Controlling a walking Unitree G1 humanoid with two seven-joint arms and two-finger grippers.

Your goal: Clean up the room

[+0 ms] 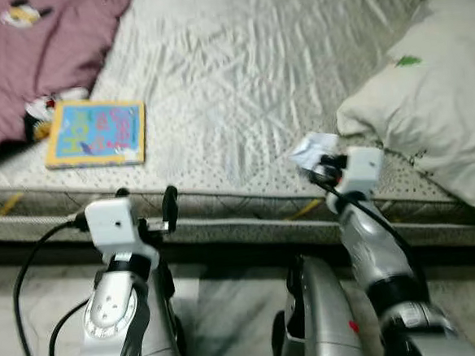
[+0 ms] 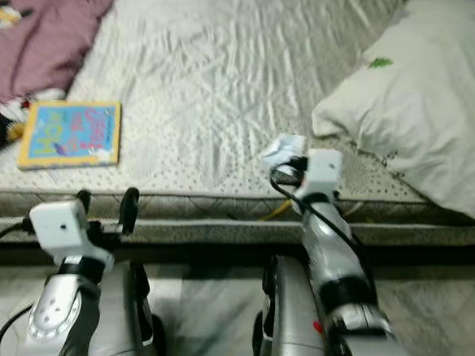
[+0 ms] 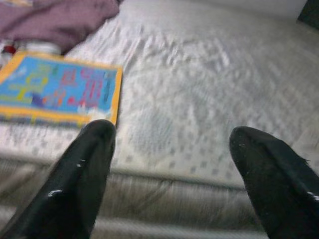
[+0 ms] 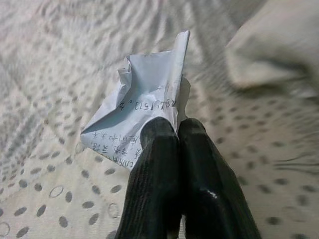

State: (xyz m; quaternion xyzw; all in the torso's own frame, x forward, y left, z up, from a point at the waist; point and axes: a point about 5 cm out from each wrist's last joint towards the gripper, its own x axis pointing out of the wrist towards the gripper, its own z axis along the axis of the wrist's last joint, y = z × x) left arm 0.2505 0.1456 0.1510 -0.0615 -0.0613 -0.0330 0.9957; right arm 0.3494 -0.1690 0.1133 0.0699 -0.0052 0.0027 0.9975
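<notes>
While my right gripper [image 4: 172,132] pinches the crumpled paper [image 4: 144,112] just above the mattress [image 1: 239,80] edge, beside the pillow [image 1: 435,91], I should keep the squeeze firm: the hold looks to catch only a corner, though blur hides it. My left gripper [image 3: 172,154] hangs spread wide near the picture book [image 1: 96,132].

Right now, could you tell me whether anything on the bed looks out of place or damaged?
The crumpled paper pinched in the right gripper looks like litter. A picture book lies askew near the mattress edge beside a rumpled mauve blanket. The left gripper is open.
</notes>
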